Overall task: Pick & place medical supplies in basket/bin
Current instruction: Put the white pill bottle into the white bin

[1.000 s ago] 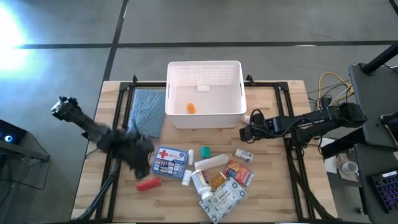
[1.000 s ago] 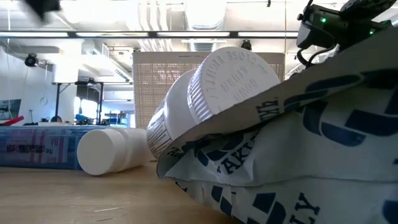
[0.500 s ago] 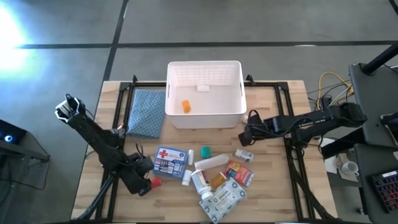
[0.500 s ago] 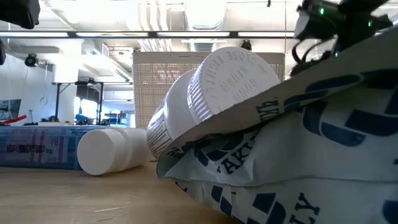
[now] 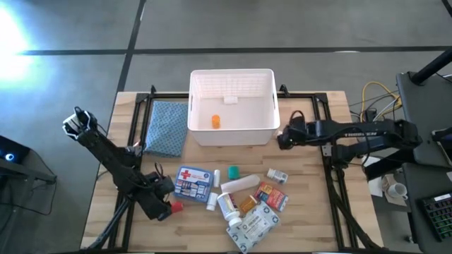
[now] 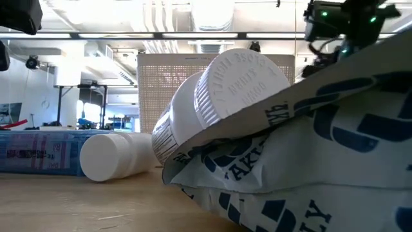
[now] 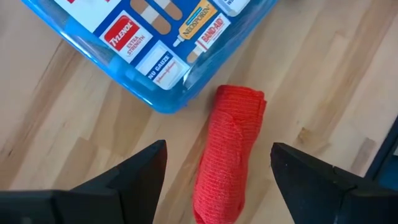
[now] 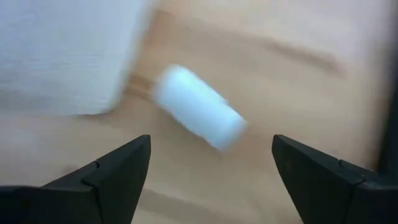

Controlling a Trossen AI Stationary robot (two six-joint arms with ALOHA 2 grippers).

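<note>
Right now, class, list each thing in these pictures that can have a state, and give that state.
white bin: upright, one orange item inside.
red roll: lying between open fingers, ungripped.
left gripper: open.
right gripper: open over white roll.
pill bottle: tipped over.

Bright, even overhead light, floor glare at the high view's upper left, right wrist view blurred.

The left gripper (image 5: 164, 208) hangs low with its fingers (image 7: 140, 171) spread apart, while the right gripper (image 5: 284, 139), jaws wide, reaches inward.
</note>
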